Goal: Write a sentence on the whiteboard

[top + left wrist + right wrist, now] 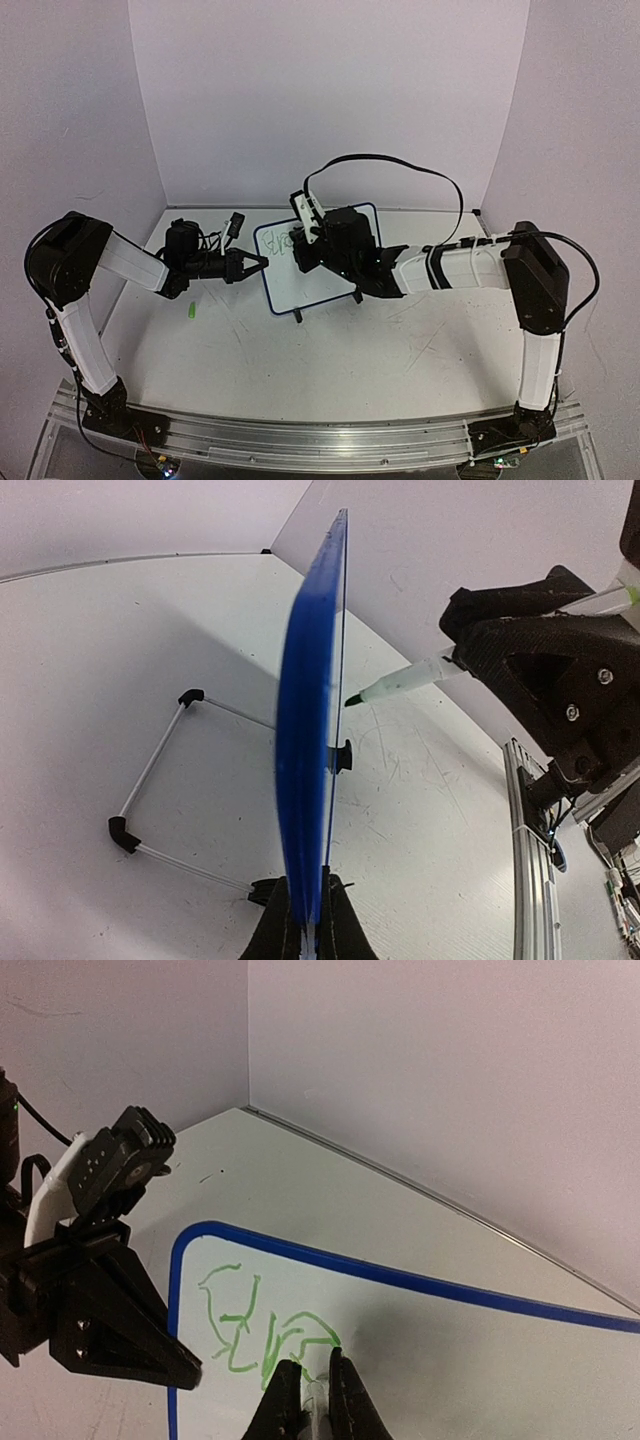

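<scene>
The white desk (350, 370) carries the whiteboard (322, 270), which stands near its middle, leaning back. The left end effector (262, 264) is pinched on the board's left edge. The right end effector (313, 1392) is clamped on a white pen (405, 683).

The left wrist view shows the board edge-on, with the green pen tip just short of its face and a wire stand (150, 785) behind it; neither shows from above. The right wrist view shows the blue frame and the sentence (262, 1328), a few green strokes at the board's upper left that cannot be read. Only the top view shows a small green piece (188, 312) on the desk under the left arm.
</scene>
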Tool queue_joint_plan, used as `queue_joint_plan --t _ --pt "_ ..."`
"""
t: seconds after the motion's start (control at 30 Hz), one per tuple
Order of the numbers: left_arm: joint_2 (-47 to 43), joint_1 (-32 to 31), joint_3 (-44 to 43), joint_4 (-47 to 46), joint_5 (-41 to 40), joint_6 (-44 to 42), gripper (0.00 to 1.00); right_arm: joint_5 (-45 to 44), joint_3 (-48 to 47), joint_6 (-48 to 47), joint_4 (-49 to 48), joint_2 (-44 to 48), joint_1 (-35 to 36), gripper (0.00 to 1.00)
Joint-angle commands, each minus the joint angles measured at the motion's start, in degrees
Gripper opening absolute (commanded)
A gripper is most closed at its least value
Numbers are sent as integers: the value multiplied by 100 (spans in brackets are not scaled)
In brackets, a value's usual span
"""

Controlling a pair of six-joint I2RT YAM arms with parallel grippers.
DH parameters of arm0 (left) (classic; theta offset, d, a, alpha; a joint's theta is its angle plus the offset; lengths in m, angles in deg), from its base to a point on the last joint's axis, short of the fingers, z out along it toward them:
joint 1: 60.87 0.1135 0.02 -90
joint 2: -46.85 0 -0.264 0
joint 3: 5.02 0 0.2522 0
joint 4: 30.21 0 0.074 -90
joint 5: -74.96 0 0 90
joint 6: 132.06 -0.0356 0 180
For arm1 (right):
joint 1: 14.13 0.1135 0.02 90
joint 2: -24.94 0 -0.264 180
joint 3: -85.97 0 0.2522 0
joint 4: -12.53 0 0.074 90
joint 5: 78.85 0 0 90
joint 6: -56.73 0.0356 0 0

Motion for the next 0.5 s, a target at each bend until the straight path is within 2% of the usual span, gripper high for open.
queue_joint_plan --t 0.0,0.47 --pt "-78 -14 -123 251 -269 -401 0 -256 190 -10 -174 538 -27 0" --pt "-110 -18 -93 269 -305 -410 0 -78 -181 -171 -267 91 -197 0"
